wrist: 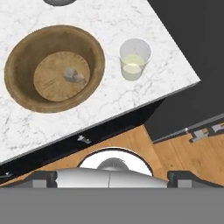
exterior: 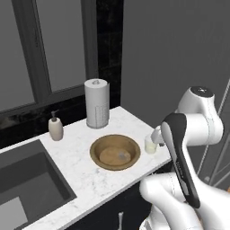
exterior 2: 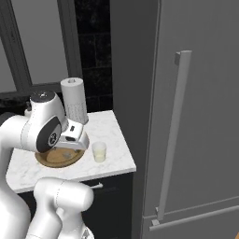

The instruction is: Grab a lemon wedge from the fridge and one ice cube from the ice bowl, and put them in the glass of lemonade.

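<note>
The wooden ice bowl (wrist: pixel 24 50) sits on the marble counter with two clear ice cubes (wrist: pixel 73 75) on its bottom. Just right of it stands the glass of lemonade (wrist: pixel 134 60), a short clear tumbler near the counter's end. Both also show in the left base view, the ice bowl (exterior: pixel 96 152) beside the glass (exterior: pixel 150 145). My gripper (wrist: pixel 112 176) hangs high above the counter's front edge, looking down on both, open with nothing between its fingers. The grey fridge (exterior 2: pixel 205 116) stands right of the counter with its door shut. The lemon wedge is hidden.
A paper towel roll (exterior: pixel 97 103) and a beige soap dispenser (exterior: pixel 55 127) stand behind the bowl. A dark sink (exterior: pixel 27 175) lies to the left. The fridge's long bar handle (exterior 2: pixel 175 135) runs vertically. Dark cabinets and wood floor (wrist: pixel 175 151) lie below the counter's edge.
</note>
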Robot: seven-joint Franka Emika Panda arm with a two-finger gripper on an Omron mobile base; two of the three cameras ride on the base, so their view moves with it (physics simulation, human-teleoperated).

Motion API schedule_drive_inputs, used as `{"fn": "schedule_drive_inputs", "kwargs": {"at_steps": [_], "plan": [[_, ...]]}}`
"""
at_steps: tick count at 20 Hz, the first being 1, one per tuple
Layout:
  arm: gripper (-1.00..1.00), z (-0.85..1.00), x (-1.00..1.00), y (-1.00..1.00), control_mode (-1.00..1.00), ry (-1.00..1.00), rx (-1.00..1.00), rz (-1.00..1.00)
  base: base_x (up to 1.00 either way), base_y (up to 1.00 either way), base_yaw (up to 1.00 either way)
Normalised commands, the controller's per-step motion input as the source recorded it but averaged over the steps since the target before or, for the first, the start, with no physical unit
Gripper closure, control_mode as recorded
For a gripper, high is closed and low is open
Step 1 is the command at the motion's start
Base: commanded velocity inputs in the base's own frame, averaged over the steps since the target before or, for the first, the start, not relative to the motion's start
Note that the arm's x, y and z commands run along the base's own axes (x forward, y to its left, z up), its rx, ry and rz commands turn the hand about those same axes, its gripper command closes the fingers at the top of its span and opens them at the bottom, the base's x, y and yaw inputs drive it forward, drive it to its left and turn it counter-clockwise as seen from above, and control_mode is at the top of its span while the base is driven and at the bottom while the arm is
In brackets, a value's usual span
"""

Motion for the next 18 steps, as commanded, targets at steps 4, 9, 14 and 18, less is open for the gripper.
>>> {"fn": "schedule_drive_inputs", "kwargs": {"at_steps": [4, 9, 14, 18], "plan": [[-1.00, 0.00, 0.00, 0.00, -1.00, 0.00, 0.00, 0.00, 0.00, 0.00, 0.00], [-1.00, -0.18, 0.12, 0.14, -1.00, -0.01, 0.00, 0.00, 0.00, 0.00, 0.00], [-1.00, -0.39, 0.48, 0.61, -1.00, -0.01, 0.00, 0.00, 0.00, 0.00, 0.00], [-1.00, -0.29, 0.49, 0.61, -1.00, 0.00, -0.01, 0.00, 0.00, 0.00, 0.00]]}}
